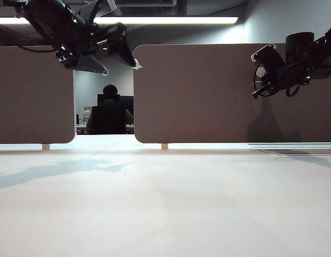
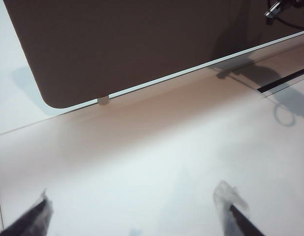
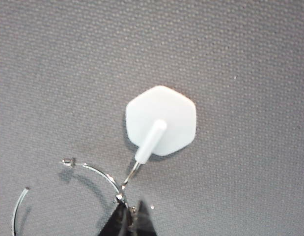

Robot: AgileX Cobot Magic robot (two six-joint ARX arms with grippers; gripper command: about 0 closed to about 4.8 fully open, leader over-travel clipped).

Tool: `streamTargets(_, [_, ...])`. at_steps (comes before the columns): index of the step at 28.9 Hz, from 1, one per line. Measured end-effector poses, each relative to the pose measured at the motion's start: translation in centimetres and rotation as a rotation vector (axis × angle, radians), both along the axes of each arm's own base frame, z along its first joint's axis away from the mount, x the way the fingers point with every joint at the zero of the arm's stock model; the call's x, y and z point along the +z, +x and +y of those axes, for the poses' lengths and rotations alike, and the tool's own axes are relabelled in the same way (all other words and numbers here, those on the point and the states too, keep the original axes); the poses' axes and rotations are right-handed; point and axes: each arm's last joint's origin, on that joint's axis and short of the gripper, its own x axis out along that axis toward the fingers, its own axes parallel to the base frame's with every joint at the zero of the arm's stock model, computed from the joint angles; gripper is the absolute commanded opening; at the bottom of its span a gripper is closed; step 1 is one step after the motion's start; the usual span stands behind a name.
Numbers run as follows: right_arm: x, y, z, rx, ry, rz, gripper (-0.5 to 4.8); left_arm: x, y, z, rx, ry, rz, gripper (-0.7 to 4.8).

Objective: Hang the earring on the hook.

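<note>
Right gripper (image 3: pixel 128 216) pinches the earring (image 3: pixel 100 173) just beside the hook (image 3: pixel 160 121) on the far panel, not hung yet; left gripper (image 2: pixel 134 211) open, idle, raised left.

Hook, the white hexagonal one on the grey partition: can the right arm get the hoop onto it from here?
Probably yes. The right gripper, shut on the thin silver wire hoop earring, is right beside the white hexagonal hook; its small metal tip is bare and nothing lies between.
</note>
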Motion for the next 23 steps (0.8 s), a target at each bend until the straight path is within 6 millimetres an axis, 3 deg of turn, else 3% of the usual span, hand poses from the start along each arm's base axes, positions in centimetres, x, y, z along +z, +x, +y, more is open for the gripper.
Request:
streamTargets(4, [-0.02, 0.00, 0.03, 0.009, 0.001, 0.000, 1.19, 0.01, 0.01, 0.02, 0.007, 0.002, -0.002, 4.79])
streamTargets(15, [-0.07, 0.02, 0.24, 0.017, 0.002, 0.001, 1.24, 0.00, 0.07, 0.11, 0.042, 0.015, -0.008, 4.79])
streamTargets(20, [-0.02, 0.01, 0.24, 0.018, 0.012, -0.001, 1.87, 0.00, 0.08, 0.12, 0.047, 0.017, -0.008, 4.79])
streamTargets(23, [0.07, -0.02, 0.24, 0.020, 0.035, 0.002, 1.89, 0.00, 0.08, 0.13, 0.048, 0.017, -0.008, 4.79])
